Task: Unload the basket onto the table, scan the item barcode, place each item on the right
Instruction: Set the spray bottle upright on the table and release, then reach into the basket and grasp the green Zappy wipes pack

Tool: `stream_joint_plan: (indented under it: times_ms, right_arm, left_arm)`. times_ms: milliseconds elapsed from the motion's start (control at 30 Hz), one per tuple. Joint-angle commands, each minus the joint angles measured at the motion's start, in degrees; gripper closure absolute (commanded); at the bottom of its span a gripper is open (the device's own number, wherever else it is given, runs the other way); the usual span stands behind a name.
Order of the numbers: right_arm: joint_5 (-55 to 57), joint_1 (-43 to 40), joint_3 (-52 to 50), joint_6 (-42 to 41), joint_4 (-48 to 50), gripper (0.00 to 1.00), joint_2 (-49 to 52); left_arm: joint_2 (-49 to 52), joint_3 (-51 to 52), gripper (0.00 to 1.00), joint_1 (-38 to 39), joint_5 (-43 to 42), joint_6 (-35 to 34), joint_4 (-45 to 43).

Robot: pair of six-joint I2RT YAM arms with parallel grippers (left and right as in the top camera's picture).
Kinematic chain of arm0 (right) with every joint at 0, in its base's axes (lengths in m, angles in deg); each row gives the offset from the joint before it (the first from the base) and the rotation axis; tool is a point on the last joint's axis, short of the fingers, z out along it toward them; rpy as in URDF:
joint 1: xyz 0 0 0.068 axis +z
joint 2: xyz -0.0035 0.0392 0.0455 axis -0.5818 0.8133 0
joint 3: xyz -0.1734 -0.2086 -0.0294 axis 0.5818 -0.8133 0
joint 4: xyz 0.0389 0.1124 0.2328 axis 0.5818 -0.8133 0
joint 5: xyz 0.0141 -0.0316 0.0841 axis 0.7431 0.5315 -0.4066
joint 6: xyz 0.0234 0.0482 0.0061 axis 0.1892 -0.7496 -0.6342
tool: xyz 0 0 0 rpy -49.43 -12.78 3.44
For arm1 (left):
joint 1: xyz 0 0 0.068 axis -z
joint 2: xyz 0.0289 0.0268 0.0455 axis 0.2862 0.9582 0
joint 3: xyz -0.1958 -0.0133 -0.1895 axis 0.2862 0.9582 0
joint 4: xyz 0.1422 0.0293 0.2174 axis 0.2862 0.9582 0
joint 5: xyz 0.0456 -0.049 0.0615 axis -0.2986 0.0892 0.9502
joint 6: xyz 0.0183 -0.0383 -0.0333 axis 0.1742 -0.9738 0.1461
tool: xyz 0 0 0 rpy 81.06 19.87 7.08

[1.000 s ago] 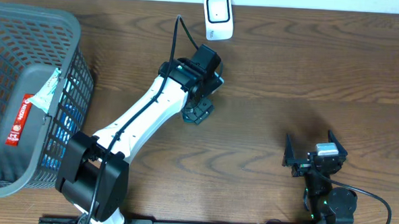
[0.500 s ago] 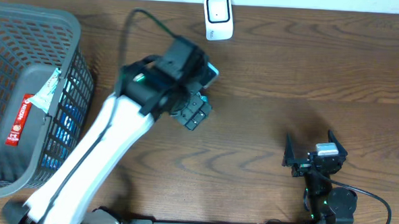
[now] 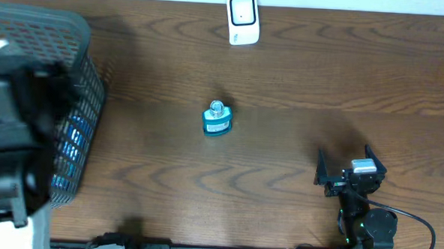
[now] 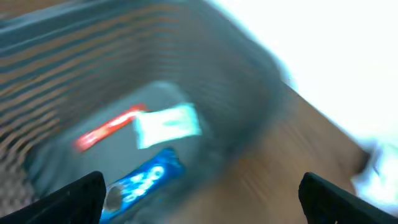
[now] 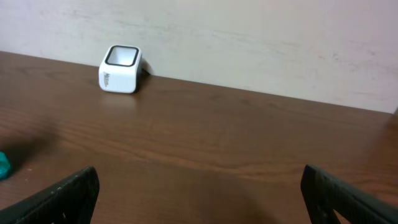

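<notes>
Teal and small, the item (image 3: pixel 217 120) with a pale cap and a white label lies alone on the wooden table (image 3: pixel 306 83), bare boards on every side of it, well ahead and to the left of the right claw (image 3: pixel 348 169). In the right wrist view only its edge shows at the left border. That claw sits low near the table's near edge, its jaws spread wide and gripping nothing, with open wood stretching ahead of it to the wall. Further ahead and left of it, one white scanner (image 5: pixel 120 68) with a dark-framed window stands at the far edge of the table; the mark on its side is too small to read. The left claw (image 4: pixel 202 199) hangs over one grey mesh basket (image 3: pixel 85 81) at the table's left edge, well apart from the item, its jaws also wide and empty. Below it lie three packets: one red (image 4: pixel 109 127), one white (image 4: pixel 168 124), one blue (image 4: pixel 143 180) with white lettering too blurred to read.
</notes>
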Motion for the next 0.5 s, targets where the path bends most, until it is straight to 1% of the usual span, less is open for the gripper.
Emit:
stream_joint_plan:
  times_ms: [0,100,167,233,367,467]
  right_arm:
    - [0.33,0.44,-0.09,0.81,-0.22,0.01,-0.28]
    - [0.33,0.44,-0.09,0.81,-0.22,0.01,-0.28]
    - [0.33,0.44,-0.09,0.81,-0.22,0.01,-0.28]
    - [0.33,0.44,-0.09,0.81,-0.22,0.01,-0.28]
    - [0.33,0.44,-0.09,0.81,-0.22,0.01,-0.28]
    - [0.33,0.44,-0.09,0.81,-0.22,0.01,-0.28]
  left_arm:
    - [3.93,-0.66,0.02,-13.0,-6.84,-9.86,0.35]
    - [8.96,-0.66,0.02,-22.18,-15.69,-9.84,0.13]
    - [13.27,-0.66,0.02,-25.57,-18.49,-9.81,-0.15]
    - [17.94,-0.66,0.02,-27.08,-19.74,-7.13,-0.83]
    - [28.22,-0.61,0.02,-26.6,-22.1,0.2,-2.32]
    - [34.64,-0.02,0.02,-26.53,-26.53,1.42,-4.55]
